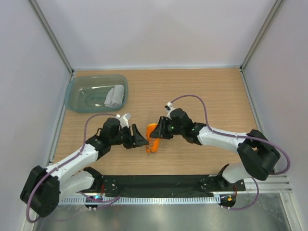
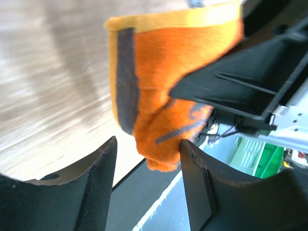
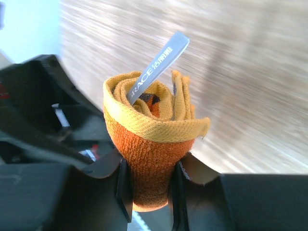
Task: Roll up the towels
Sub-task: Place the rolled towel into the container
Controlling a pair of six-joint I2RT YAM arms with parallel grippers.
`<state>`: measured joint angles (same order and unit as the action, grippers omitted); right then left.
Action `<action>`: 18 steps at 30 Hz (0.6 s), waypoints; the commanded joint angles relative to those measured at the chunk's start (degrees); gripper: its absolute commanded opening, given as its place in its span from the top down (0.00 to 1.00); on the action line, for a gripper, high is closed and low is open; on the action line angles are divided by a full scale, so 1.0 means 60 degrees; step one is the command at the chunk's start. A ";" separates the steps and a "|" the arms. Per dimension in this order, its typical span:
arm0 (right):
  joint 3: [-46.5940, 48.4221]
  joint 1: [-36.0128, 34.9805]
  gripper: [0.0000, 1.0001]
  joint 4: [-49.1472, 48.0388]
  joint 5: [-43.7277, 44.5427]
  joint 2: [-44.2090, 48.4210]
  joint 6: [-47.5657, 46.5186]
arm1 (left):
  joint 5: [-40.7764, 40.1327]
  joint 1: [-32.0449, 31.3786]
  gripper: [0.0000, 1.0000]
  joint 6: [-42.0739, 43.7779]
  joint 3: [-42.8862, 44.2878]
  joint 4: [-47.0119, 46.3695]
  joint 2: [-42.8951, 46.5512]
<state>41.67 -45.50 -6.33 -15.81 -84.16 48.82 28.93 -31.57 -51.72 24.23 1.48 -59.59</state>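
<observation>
Grip first: the right gripper [image 3: 148, 188] is clamped on the bright orange terry towel [image 3: 147, 144], which is wound into a short, fat roll. The fingers pinch its lower half, and the spiral end and a stiff grey label [image 3: 159, 65] poke up toward the wrist camera. Opposite it, the left gripper [image 2: 149, 143] stands with its jaws apart. The roll's loose lower end sits in the gap between its fingertips [image 2: 108, 159], perhaps brushing one, squeezed by neither.

From above, the roll lies mid-table, dead between the two arms. Its long axis runs roughly far to near, with the right gripper at the farther end and the left one coming at the nearer end from the left. Whether it rests on the light wooden tabletop [image 1: 207, 91] or hangs just above it, I can't tell.

Over at the far left, well apart, the light grey towel [image 1: 114, 96] lies rolled inside the translucent teal plastic tub [image 1: 77, 101]. My read: the rolling is done and the orange one belongs in there too. The tub is on the left arm's side, yet the right arm owns the roll, so it's either a long reach across or a pass. The roll could also loosen once that pinch lets go.
</observation>
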 commanded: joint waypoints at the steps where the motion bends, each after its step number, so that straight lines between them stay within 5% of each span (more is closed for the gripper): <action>1: 0.0846 0.0053 0.99 0.0336 -0.0382 0.1046 0.0285 | -0.0866 0.0003 0.44 0.0432 0.0576 0.1893 0.0542; 10: 0.1317 0.0024 0.99 0.0733 -0.0909 0.2146 0.0828 | -0.0178 -0.0026 0.40 -0.0036 0.0884 0.0869 0.0821; 18: 0.0936 0.0024 0.99 -0.1518 -0.2080 0.2483 0.2655 | 0.0846 -0.0026 0.37 -0.1207 0.0226 -0.2029 0.0967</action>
<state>46.26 -44.47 -2.33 -20.14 -72.53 55.83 31.73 -31.77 -55.31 27.55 -1.06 -54.22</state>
